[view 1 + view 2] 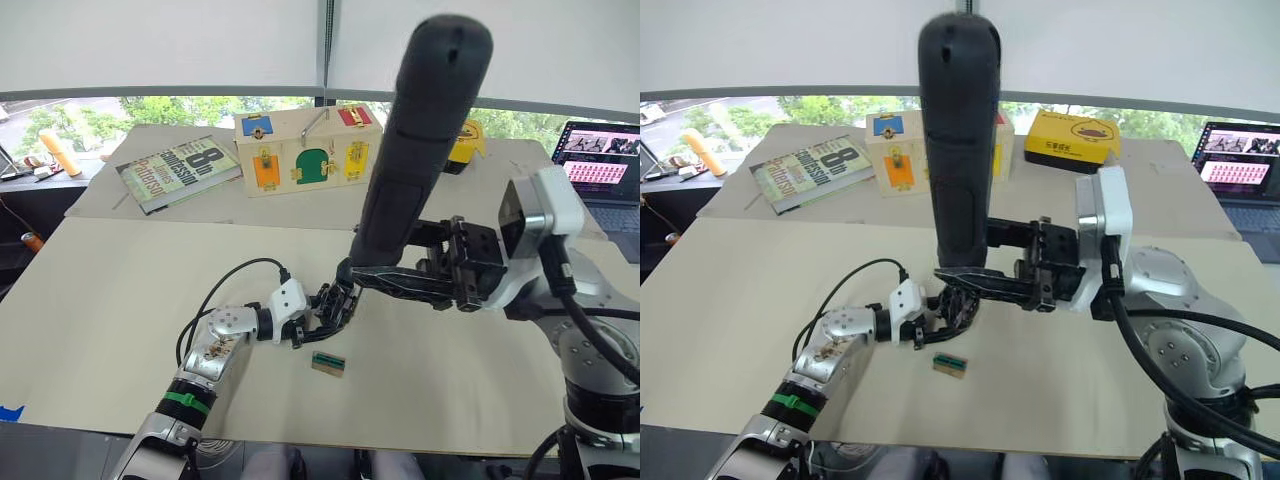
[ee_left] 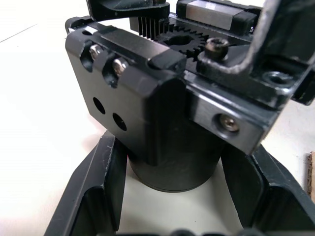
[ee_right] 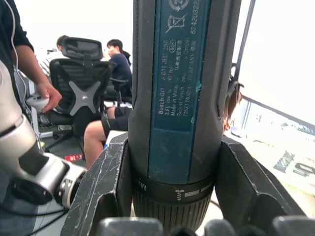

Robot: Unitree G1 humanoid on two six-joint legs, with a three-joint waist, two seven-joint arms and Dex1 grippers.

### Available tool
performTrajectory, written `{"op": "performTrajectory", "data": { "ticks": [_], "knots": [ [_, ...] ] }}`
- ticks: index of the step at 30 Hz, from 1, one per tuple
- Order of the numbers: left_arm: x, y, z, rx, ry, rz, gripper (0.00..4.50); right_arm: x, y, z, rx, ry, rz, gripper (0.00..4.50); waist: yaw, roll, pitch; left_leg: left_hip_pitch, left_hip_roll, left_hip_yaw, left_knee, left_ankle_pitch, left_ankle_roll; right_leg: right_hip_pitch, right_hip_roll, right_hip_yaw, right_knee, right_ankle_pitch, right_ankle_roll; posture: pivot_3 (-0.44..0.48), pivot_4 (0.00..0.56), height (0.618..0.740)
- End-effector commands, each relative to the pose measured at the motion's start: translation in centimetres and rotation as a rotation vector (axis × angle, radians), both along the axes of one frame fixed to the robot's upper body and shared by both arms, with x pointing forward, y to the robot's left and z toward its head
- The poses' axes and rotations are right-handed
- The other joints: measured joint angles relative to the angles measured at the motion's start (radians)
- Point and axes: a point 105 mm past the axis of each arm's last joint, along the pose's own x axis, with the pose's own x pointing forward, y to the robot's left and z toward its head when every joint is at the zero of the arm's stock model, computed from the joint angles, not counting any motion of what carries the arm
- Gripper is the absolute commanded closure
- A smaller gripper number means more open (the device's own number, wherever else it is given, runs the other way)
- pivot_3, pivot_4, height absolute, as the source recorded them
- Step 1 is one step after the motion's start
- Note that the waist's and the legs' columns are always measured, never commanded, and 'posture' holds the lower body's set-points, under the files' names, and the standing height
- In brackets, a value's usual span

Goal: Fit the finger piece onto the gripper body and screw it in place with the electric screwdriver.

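My left gripper (image 1: 326, 306) is shut on the gripper body (image 2: 162, 123), a black block with a round base, gear teeth and screws, held low over the table (image 1: 120, 290) near its middle. My right gripper (image 1: 350, 273) is shut on the electric screwdriver (image 1: 420, 130), a thick black cylinder with a blue label (image 3: 177, 73). It stands nearly upright, lower end right above the gripper body, and its bit is hidden. The fingers (image 3: 106, 182) clamp it near its collar. I cannot tell the finger piece apart from the body.
A tiny green-and-tan block (image 1: 328, 363) lies just in front of the grippers. At the back stand a book (image 1: 178, 170), a wooden latch box (image 1: 305, 150), a yellow box (image 1: 1072, 135) and a laptop (image 1: 600, 165). People (image 3: 106, 98) sit behind.
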Motion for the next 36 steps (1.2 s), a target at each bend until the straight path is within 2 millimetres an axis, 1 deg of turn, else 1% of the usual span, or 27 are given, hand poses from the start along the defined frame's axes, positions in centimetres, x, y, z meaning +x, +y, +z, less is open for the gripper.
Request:
{"op": "performTrajectory", "data": {
  "ticks": [1, 8, 17, 36],
  "knots": [
    [-0.5, 0.1, -2.0, 0.043, 0.067, 0.003, 2.22, -0.6, 0.9, 1.8, 0.051, -0.039, 0.047, 2.59, 0.000, 0.000, 0.000, 0.000, 0.000, 0.000, 0.000, 0.000, 0.000, 0.000, 0.000, 0.000, 0.000, 0.000, 0.000, 0.000, 0.150, 0.740],
    [-0.6, 0.2, -2.0, 0.044, 0.075, 0.002, 2.22, 0.0, 2.2, 2.2, 0.071, -0.034, 0.066, 2.59, 0.000, 0.000, 0.000, 0.000, 0.000, 0.000, 0.000, 0.000, 0.000, 0.000, 0.000, -0.001, 0.000, 0.000, 0.000, 0.000, 0.150, 0.740],
    [-0.7, 0.5, -2.2, 0.044, 0.092, 0.010, 2.22, 1.2, 3.4, 1.1, 0.050, -0.036, 0.051, 2.59, -0.002, 0.000, 0.000, 0.000, 0.000, 0.000, 0.000, 0.000, 0.000, 0.000, 0.001, -0.001, 0.000, 0.000, 0.000, 0.000, 0.150, 0.740],
    [-0.7, 0.6, -2.1, 0.042, 0.099, 0.023, 2.22, 2.7, 3.9, -0.6, 0.011, -0.043, 0.011, 2.59, -0.005, 0.000, 0.000, 0.000, 0.000, 0.001, 0.000, 0.000, 0.000, 0.000, 0.002, -0.001, 0.000, 0.000, 0.000, 0.000, 0.150, 0.740]
  ]
}}
